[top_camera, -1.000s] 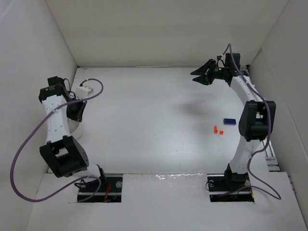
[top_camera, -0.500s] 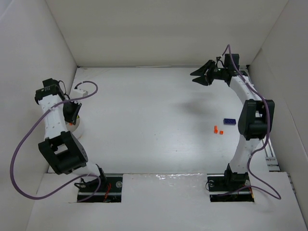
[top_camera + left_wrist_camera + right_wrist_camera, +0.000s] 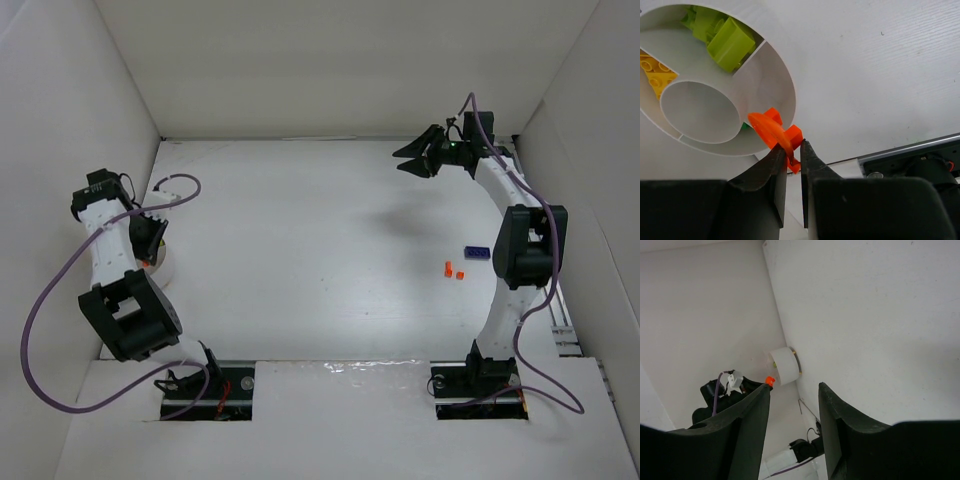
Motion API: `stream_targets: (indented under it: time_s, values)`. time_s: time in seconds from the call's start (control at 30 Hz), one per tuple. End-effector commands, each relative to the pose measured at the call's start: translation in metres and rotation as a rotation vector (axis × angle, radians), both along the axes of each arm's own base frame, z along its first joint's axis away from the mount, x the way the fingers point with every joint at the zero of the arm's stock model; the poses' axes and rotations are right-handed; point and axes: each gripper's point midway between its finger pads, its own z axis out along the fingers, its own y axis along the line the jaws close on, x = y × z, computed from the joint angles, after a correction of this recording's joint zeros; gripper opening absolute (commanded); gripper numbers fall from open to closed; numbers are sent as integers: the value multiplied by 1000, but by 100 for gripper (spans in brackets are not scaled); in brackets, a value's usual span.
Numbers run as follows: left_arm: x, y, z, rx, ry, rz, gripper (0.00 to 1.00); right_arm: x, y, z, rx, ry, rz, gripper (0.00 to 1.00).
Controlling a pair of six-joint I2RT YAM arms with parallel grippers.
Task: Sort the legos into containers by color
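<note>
Our left wrist view is showing what overhead is too small to tell: we are clamping the left gripper [image 3: 793,148] on an orange lego [image 3: 772,131], its long axis slanting up-left over the container [image 3: 782,85] rim. Our right gripper [image 3: 794,386] is hanging with its jaws apart.

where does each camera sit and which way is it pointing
Top external: above and behind the left arm and right arm, looking down on the white floor; both show, bases at the bottom.
Left wrist: on the left arm, looking down past the left gripper, shut on an orange lego, at the divided container.
Right wrist: on the right arm, looking across the floor past the open right gripper toward the left arm.
Shared: both wrist views show that container and orange lego.
</note>
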Motion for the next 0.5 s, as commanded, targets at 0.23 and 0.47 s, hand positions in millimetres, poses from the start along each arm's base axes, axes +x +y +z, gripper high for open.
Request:
stream_targets:
  time_s: [0.23,0.47]
  values:
    - [-12,-23,-14,-56,48,-63,0,3,6,17,5,-61,26,49]
    - [3,-15,-8,-70,22,-27,1,3,6,17,5,-61,26,49]
